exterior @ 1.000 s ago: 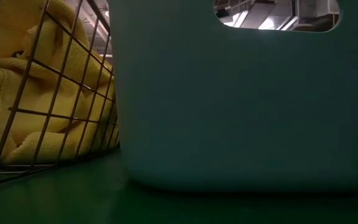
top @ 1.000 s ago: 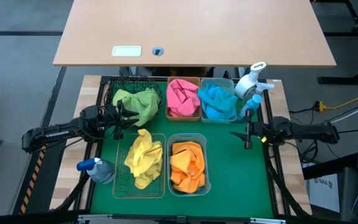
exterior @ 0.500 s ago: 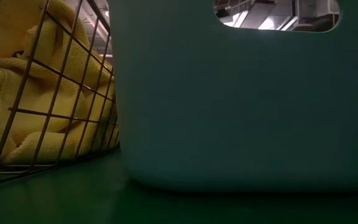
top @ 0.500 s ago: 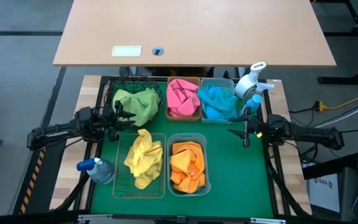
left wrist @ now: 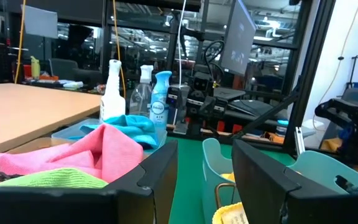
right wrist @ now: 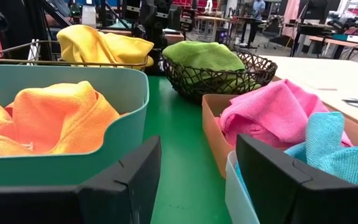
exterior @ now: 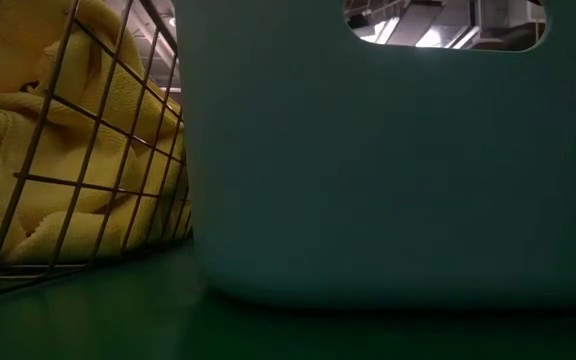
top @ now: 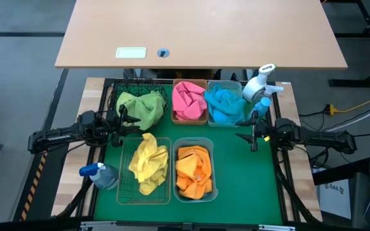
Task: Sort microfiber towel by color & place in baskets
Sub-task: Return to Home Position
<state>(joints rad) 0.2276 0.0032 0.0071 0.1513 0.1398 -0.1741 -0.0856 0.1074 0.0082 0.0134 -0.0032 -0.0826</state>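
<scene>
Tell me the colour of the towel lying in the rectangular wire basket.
Yellow. The towel shows best in the high view, seen whole from above.

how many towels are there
5: green towel in the mesh basket, pink in the amber bin, blue in the pale bin, yellow in the wire basket, orange in the front bin. More may lie hidden beneath.

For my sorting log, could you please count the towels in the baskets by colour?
Green towel: 1
Pink towel: 1
Blue towel: 1
Yellow towel: 1
Orange towel: 1
Total: 5
</scene>
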